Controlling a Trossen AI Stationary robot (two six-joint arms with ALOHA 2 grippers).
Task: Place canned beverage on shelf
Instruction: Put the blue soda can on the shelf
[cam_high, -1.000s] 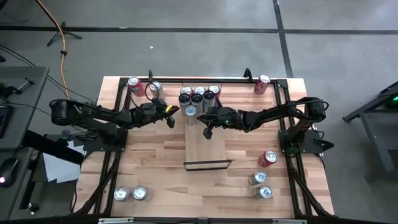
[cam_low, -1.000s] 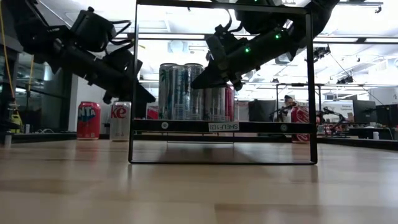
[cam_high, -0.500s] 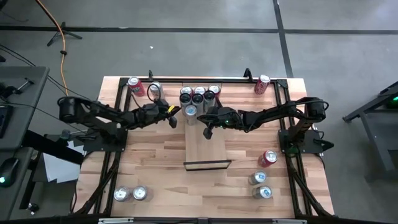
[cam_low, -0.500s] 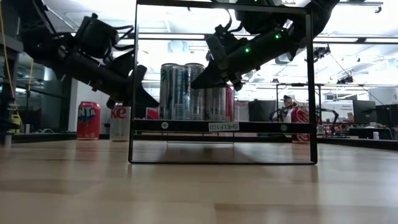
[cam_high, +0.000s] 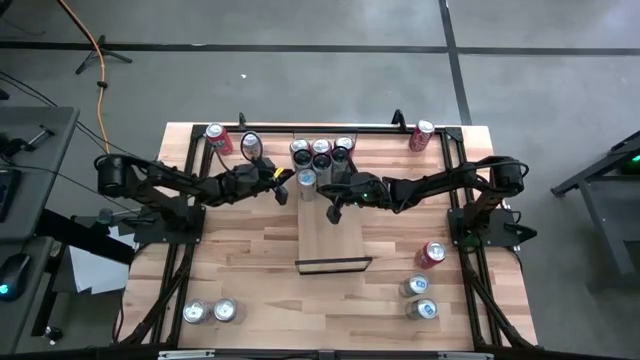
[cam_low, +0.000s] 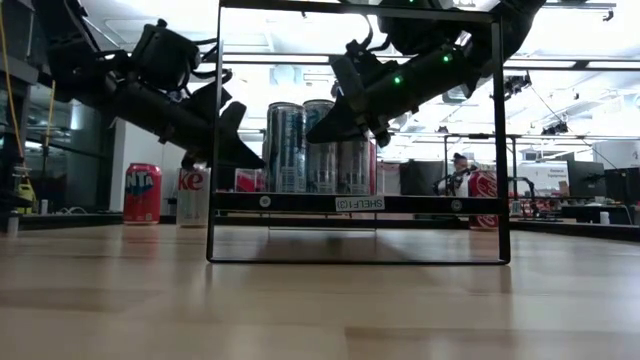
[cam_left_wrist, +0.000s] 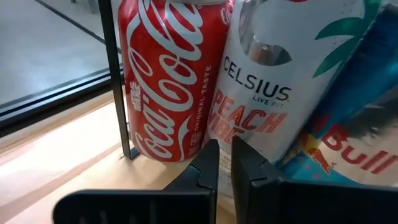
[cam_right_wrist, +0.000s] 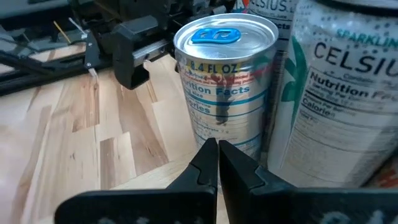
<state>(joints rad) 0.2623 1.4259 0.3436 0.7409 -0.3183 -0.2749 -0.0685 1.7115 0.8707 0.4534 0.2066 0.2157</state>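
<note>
Seven cans (cam_high: 320, 156) on shelf (cam_high: 330, 235), two grippers — left (cam_high: 283, 186), right (cam_high: 333, 212) — clenched, empty

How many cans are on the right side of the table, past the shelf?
4: a red corner can at the far right corner, a second red can nearer, and two silver-topped cans below it. None seems hidden there.

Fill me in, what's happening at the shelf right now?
Neither arm holds a can. The left gripper is shut and sits at the shelf's left edge, nosed up to the red Coca-Cola can and a Celsius can. The right gripper is shut too, over the board, facing a small blue-tabbed can. A cluster of cans stands at the far end; the near part is bare.
</note>
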